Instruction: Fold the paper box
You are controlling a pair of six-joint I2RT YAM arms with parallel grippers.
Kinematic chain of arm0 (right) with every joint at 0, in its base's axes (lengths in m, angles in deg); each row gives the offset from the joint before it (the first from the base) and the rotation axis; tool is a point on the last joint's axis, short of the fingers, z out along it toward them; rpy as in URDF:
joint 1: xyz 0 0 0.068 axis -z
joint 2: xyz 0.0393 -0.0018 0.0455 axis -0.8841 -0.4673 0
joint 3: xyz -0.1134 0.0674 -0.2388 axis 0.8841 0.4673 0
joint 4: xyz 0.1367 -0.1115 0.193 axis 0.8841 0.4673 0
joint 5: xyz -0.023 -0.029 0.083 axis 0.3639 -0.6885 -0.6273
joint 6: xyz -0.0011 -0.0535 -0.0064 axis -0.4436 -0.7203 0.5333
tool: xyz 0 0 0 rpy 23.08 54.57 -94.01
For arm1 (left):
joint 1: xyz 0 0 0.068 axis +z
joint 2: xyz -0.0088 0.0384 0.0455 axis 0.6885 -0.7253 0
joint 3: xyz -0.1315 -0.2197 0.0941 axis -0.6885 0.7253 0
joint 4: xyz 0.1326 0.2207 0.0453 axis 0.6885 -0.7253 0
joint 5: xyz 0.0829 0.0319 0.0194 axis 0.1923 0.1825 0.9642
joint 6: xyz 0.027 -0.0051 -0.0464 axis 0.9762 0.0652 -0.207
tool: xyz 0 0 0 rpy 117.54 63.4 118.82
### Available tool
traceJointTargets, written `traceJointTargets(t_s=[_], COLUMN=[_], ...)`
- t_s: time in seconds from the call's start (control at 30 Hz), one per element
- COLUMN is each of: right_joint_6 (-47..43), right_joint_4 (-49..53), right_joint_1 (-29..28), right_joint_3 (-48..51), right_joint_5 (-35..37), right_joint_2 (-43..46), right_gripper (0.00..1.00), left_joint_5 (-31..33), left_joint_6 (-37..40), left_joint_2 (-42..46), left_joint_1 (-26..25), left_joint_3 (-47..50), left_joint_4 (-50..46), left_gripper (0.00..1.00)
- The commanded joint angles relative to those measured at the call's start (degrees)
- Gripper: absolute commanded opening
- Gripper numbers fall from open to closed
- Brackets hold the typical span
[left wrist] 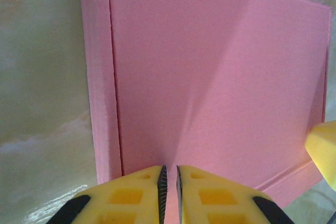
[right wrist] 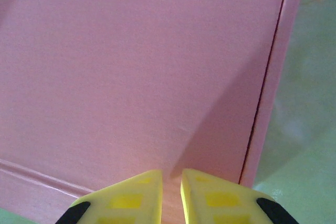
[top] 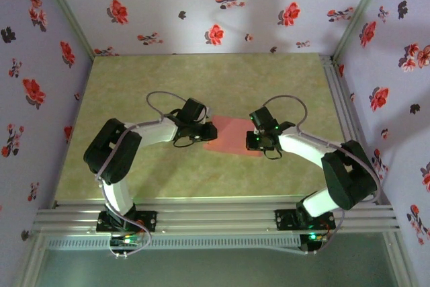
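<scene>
The paper box (top: 232,136) is laid flat, pink face up, near the centre of the table (top: 201,78). The left fingers (left wrist: 131,195), at its left edge, and the right fingers (right wrist: 126,198), at its right edge, are nearly closed over it; a grip cannot be confirmed.

Paper box (top: 232,136) flat on table (top: 168,78)

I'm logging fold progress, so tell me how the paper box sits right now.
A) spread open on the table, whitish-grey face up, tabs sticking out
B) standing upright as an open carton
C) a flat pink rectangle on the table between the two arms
C: the paper box shows a plain pink face and lies flat on the table, with the left gripper and the right gripper at opposite ends.
</scene>
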Motion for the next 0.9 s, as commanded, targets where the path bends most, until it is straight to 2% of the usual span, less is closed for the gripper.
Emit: traceJointTargets(t_s=[0.0,0.23,0.37,0.5,0.7,0.87], right_joint_6=[0.81,0.33,-0.33,-0.74,-1.08,-1.58], right_joint_4=[0.73,3.56,6.06,7.06,5.48,4.33], right_joint_1=[0.0,0.99,3.11,5.32,7.14,8.34], right_joint_3=[-0.23,-3.06,-2.51,-1.92,-2.03,-3.21], right_joint_5=[0.0,-0.63,0.74,0.33,-0.49,0.41], right_joint_2=[0.36,4.24,6.87,7.85,5.35,2.54], right_gripper=[0.21,0.26,0.35,0.34,0.25,0.15], left_joint_5=[2.74,-0.55,1.31,2.61,3.71,4.59], left_joint_6=[0.35,-2.5,-1.0,0.35,2.13,3.12], left_joint_2=[-0.44,5.27,7.78,7.6,3.34,0.23], left_joint_1=[-0.35,1.05,2.17,3.45,4.0,4.17], left_joint_3=[0.82,0.38,0.38,1.56,0.34,-0.76], left_joint_4=[-4.26,-0.85,-3.87,-4.22,-2.32,0.14], left_gripper=[0.17,0.27,0.33,0.33,0.28,0.13])
